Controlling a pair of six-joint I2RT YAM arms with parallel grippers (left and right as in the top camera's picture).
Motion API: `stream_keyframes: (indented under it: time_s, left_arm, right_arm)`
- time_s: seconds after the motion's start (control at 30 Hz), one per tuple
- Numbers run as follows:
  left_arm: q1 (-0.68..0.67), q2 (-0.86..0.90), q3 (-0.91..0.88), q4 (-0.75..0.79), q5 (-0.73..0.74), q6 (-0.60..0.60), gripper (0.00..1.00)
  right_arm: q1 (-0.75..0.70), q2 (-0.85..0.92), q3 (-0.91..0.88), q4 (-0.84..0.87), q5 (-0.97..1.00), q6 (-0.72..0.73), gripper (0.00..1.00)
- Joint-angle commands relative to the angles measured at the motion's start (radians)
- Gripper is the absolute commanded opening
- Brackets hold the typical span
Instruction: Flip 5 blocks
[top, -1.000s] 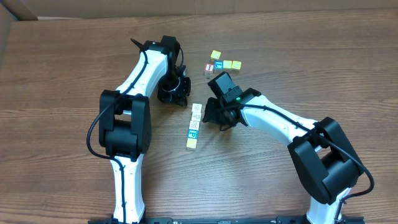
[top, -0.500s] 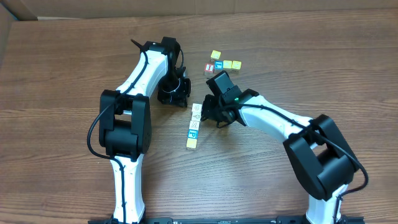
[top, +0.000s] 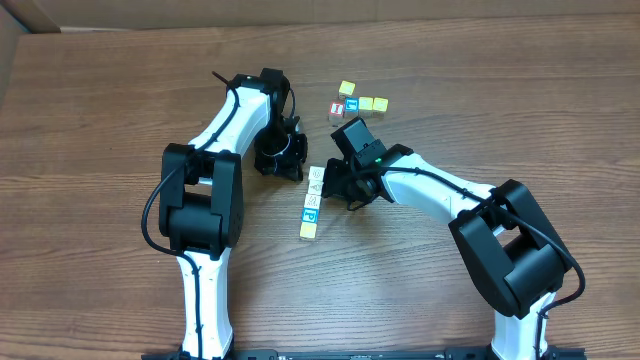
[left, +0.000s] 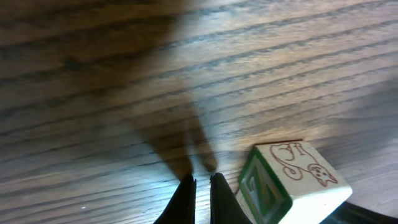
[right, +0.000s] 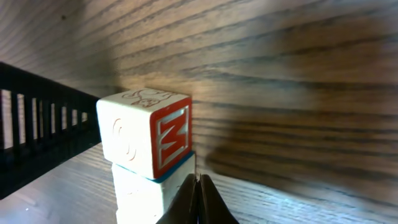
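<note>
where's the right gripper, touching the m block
cannot tell; right wrist view puts right gripper at a corner of the m block, any gap hidden

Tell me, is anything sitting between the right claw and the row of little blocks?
Nothing visible does. The right gripper, shut, has its tips close beside the nearest whitish block. Bare table shows on their other side.
</note>
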Motion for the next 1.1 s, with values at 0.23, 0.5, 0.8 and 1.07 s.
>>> stream_keyframes:
  time_s: [0.23, 0.5, 0.8, 1.07]
  left_arm:
    - [-0.007, 0.006, -0.03, -0.01, 0.058, -0.002, 0.04]
    - [-0.006, 0.006, -0.03, -0.011, 0.025, -0.002, 0.04]
    - [-0.003, 0.006, -0.029, -0.056, -0.018, -0.002, 0.04]
    - [-0.001, 0.006, -0.029, -0.139, -0.018, -0.002, 0.04]
  right_arm:
    - [-0.002, -0.002, 0.0, 0.022, -0.031, -0.007, 0.04]
    - [-0.003, -0.002, 0.0, 0.024, -0.031, -0.007, 0.04]
    - [-0.011, -0.002, 0.021, -0.064, 0.006, -0.007, 0.04]
    - [-0.013, -0.002, 0.046, -0.183, -0.082, -0.008, 0.04]
